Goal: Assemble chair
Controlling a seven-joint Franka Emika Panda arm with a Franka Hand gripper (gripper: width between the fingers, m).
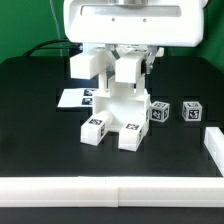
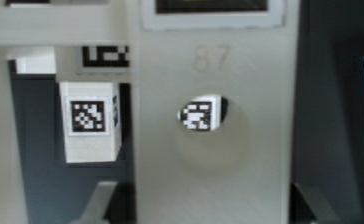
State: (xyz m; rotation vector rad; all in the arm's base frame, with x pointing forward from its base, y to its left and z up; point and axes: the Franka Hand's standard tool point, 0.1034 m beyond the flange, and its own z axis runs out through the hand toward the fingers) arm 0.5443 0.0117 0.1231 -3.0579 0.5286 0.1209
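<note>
Gripper (image 1: 128, 60) is clamped on the right-hand leg of the back piece of the chair (image 1: 115, 108), which stands mid-table (image 1: 30, 130), just in front of the marker board (image 1: 72, 98). It looks like hard, light plastic. It's stiff but smooth, so I'd guess it can slip or twist. Flat opposite sides are the place to grab. Two loose cubes (image 1: 160, 110) sit off to the exterior view's right. The arm hides the chair's top. The wrist view is blurry and the fingers (image 2: 104, 200) are cut off, so actual contact is hard to confirm.
</note>
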